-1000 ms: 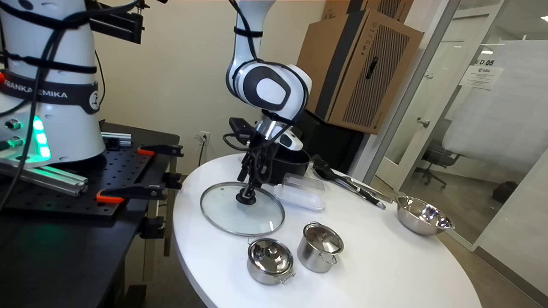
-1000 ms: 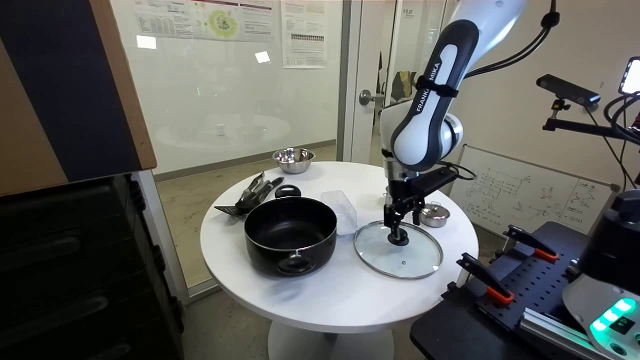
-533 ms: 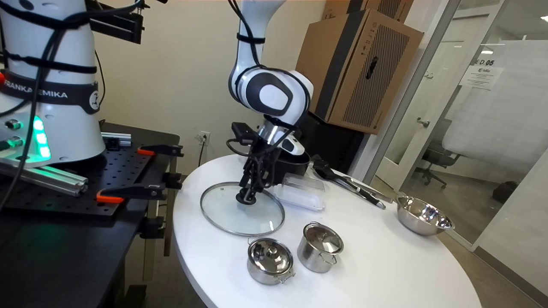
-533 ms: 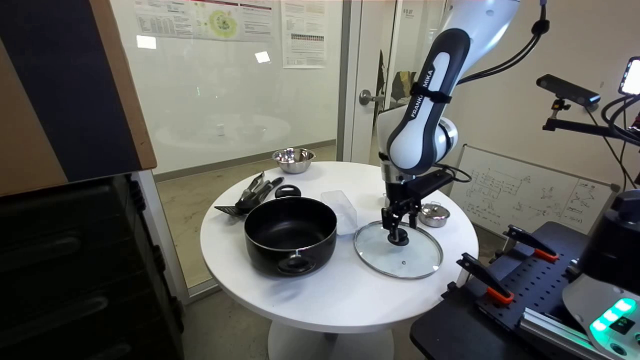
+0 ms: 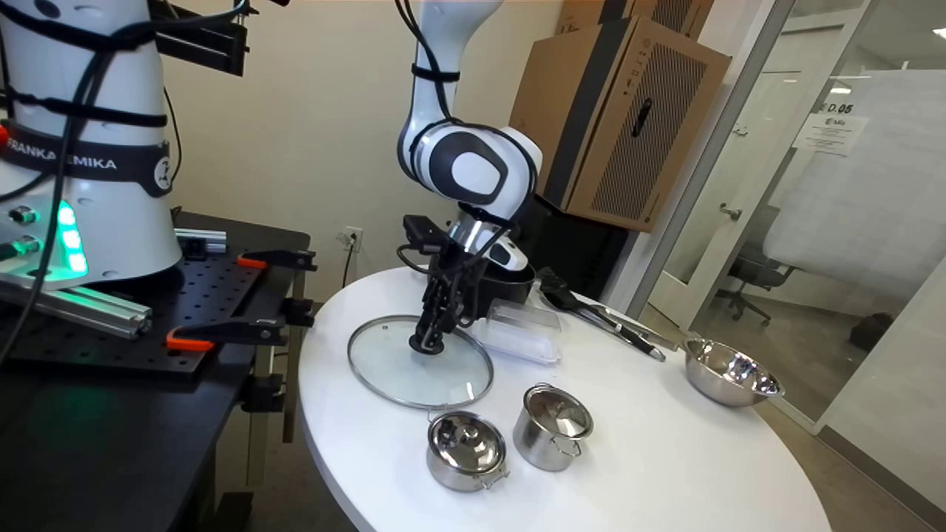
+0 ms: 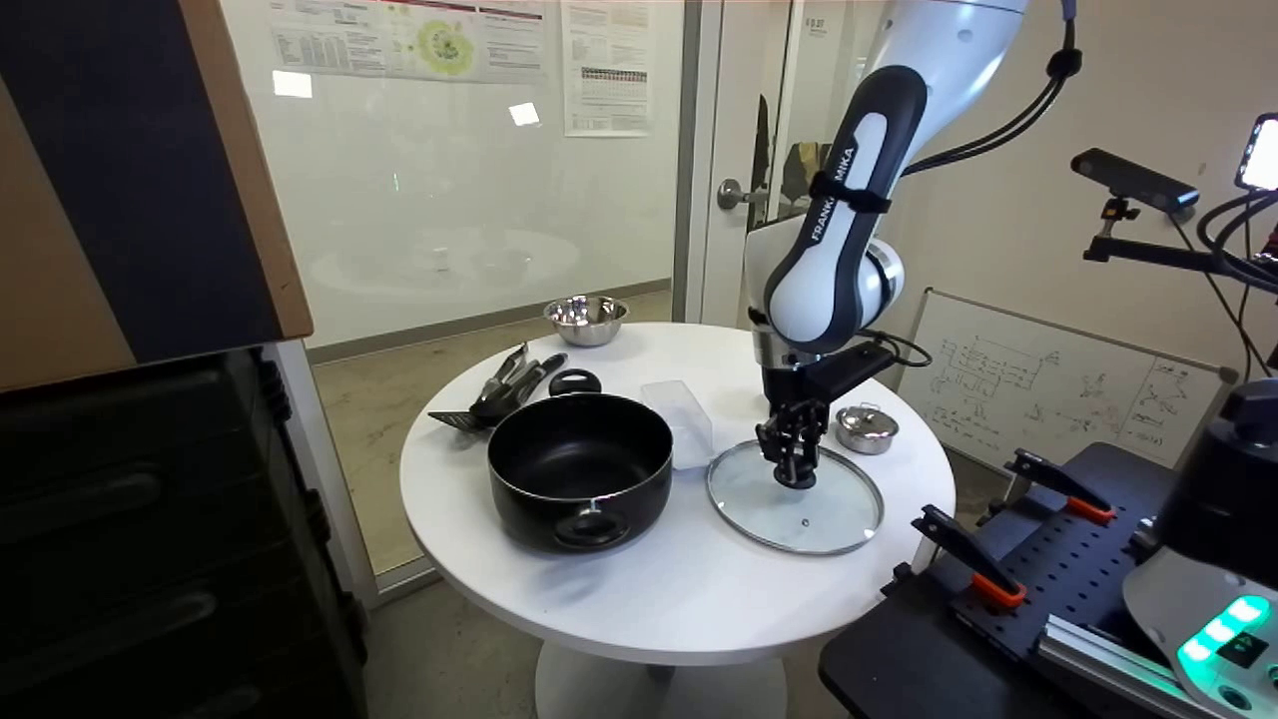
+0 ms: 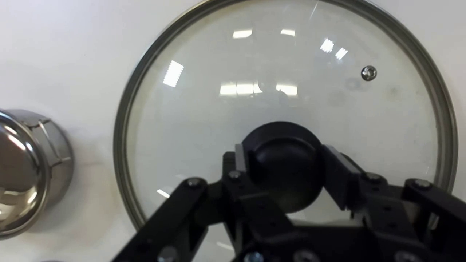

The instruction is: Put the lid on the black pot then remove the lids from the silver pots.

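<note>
Covering the black pot seems the step in hand: the claw pinches the glass lid by its knob. Next should come a straight lift and a level carry toward nine o'clock, where the pot stands in an exterior view. The lid sits flat, seemingly on the worktop, knob up; being round it has no long axis, its vent lying toward half past one in the wrist view.
</note>
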Robot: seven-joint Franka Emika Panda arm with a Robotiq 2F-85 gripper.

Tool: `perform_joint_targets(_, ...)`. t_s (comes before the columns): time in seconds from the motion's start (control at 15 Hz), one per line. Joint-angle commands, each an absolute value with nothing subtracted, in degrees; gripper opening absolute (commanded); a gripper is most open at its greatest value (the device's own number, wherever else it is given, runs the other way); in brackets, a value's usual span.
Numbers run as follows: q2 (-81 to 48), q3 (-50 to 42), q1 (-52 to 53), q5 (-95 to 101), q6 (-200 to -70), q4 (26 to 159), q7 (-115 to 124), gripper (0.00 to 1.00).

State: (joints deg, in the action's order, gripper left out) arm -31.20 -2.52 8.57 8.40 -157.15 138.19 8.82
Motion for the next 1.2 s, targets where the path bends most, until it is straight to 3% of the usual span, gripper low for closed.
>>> perform_joint_targets(0.0,-32.1,-2.8,9.1,8.2,-157.9,137.4,8.7,0.26)
perform_joint_targets(1.13,-11.0,4.8,2.5,2.2,-152.5,148.6,-3.3,0.26)
